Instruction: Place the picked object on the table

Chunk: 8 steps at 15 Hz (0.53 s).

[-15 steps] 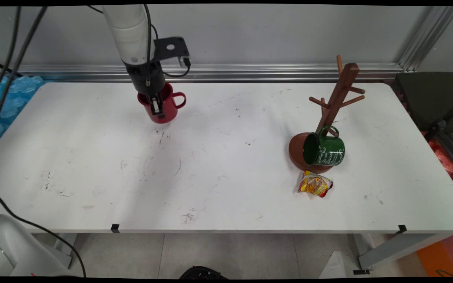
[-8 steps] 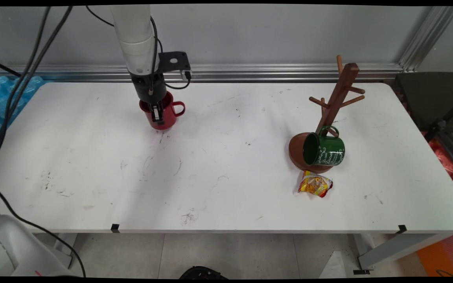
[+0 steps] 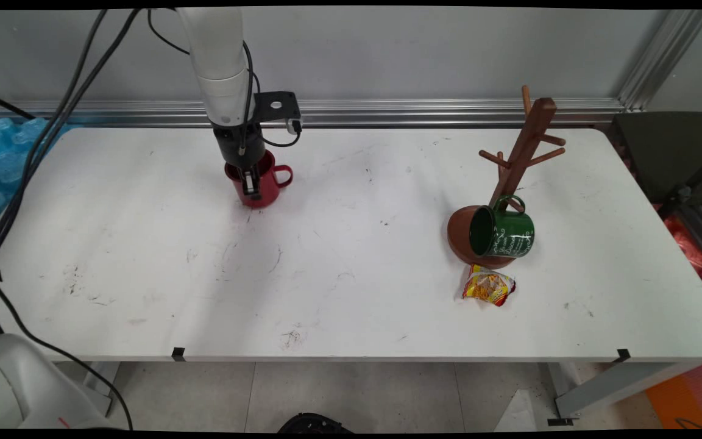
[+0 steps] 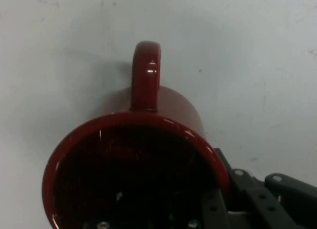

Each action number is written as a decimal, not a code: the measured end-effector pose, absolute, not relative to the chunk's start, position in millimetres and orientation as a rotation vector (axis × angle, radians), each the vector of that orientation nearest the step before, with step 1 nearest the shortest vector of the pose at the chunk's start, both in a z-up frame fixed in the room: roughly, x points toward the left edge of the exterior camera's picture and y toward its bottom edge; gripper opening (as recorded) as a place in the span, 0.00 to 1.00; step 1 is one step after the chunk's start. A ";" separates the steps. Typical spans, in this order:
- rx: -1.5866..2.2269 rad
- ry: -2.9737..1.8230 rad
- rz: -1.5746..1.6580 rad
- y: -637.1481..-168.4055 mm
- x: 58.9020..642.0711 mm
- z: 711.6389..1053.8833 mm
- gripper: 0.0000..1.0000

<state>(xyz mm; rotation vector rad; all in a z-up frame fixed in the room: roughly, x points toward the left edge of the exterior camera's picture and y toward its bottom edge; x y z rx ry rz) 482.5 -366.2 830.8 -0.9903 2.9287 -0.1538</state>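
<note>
Black two-finger gripper (image 3: 252, 185) of the white arm (image 3: 220, 61), closed on the wall of a glossy red enamel mug (image 3: 269, 191). One finger is seen in the main view against the mug's near outer side, and the other is taken to lie inside the bowl, where the hand view shows dark linkage below the rim. The mug is held upright at the far left of the white table (image 3: 351, 292), mouth up, its loop handle (image 3: 284, 177) turned towards the picture's right. Whether its base touches the tabletop cannot be told. Well apart, at the right, a brown wooden mug tree (image 3: 524, 152) is shown with a dark green lettered mug (image 3: 506, 233) hanging by its handle from a low peg above the round base; a yellow and red snack packet (image 3: 488, 286) lies just in front. A one-wall pinch such as this is judged best served by a vertical wrist and slow motion, since the handle's weight is carried off to one side.
</note>
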 end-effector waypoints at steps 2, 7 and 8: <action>-0.990 2.934 -0.153 -368.6 483.3 827.4 0.00; -0.994 2.944 -0.151 -372.3 485.1 821.8 0.00; -0.995 2.946 -0.151 -372.9 485.1 820.9 1.00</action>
